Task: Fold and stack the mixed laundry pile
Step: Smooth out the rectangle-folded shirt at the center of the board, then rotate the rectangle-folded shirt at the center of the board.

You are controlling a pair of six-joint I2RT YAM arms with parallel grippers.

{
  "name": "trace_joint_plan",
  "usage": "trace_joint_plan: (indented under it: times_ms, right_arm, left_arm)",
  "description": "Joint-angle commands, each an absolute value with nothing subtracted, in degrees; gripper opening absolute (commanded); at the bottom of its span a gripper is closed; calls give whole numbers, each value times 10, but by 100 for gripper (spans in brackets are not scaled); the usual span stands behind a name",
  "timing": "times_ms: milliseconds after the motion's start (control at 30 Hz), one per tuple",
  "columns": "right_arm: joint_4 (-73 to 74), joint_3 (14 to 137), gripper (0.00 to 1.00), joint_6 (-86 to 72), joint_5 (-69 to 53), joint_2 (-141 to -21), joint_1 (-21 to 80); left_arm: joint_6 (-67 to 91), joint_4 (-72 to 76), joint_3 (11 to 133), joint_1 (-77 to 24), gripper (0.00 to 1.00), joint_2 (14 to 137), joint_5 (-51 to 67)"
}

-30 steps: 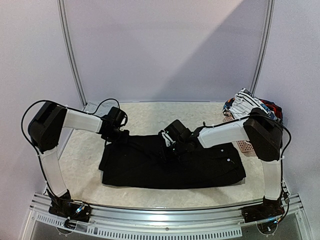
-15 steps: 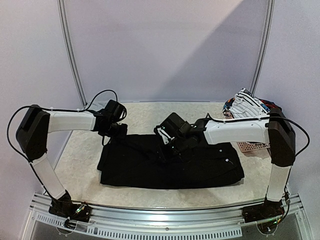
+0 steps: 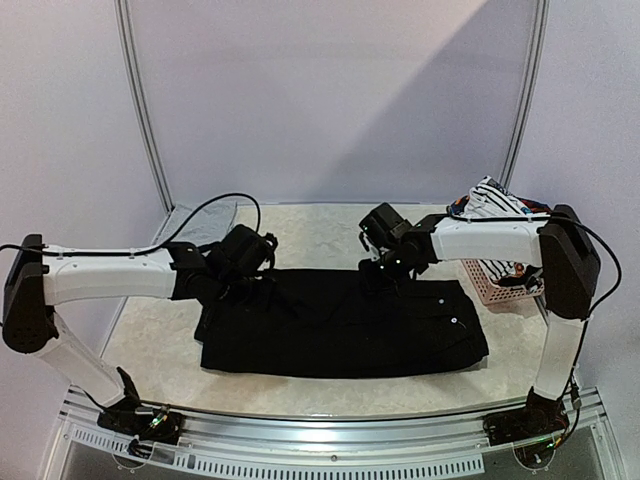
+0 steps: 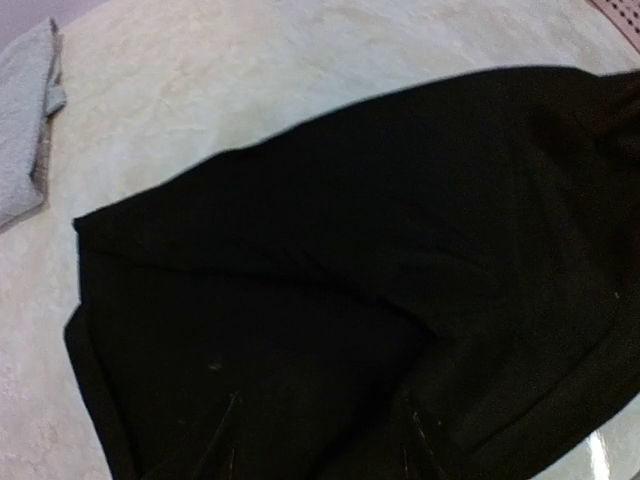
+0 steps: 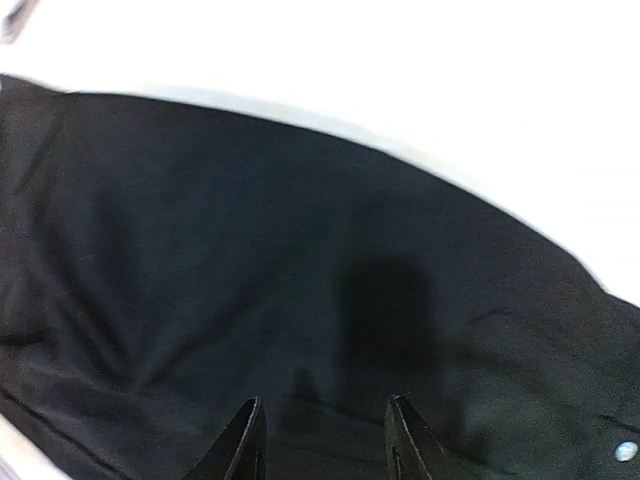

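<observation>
right gripper (image 5: 322,440) moved to black trousers (image 3: 340,330) far edge | left gripper (image 4: 318,440) advanced

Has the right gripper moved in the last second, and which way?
Yes. The right gripper has shifted right, toward the pink basket, and back to the far edge of the black trousers.

trousers (image 3: 340,325) flat on the middle of the counter (image 3: 300,225), folded garment (image 3: 205,222) behind them at the far left corner, basket (image 3: 490,288) far right, heap of garments (image 3: 492,200) in it
</observation>
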State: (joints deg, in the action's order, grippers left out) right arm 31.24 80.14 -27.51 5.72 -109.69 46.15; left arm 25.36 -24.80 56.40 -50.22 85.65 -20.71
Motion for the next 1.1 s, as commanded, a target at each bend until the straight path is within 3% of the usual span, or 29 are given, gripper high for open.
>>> trace_joint_plan:
  times_ms: [0,433,767,1067]
  right_arm:
    - [336,778,41,-259,73,-1108,428]
    - [334,703,39,-259,105,-1119,365]
    - [334,652,37,-277,103,-1106,362]
    - [304,555,36,-314,78,-1042,371]
  left_arm:
    - [291,-241,539,-573,50,857,-170]
    - [330,-183,506,-675,45,941,-116]
    - [324,-159,496,-660,40,1005,-162]
    - [286,-121,499,-571,37,1059,-144]
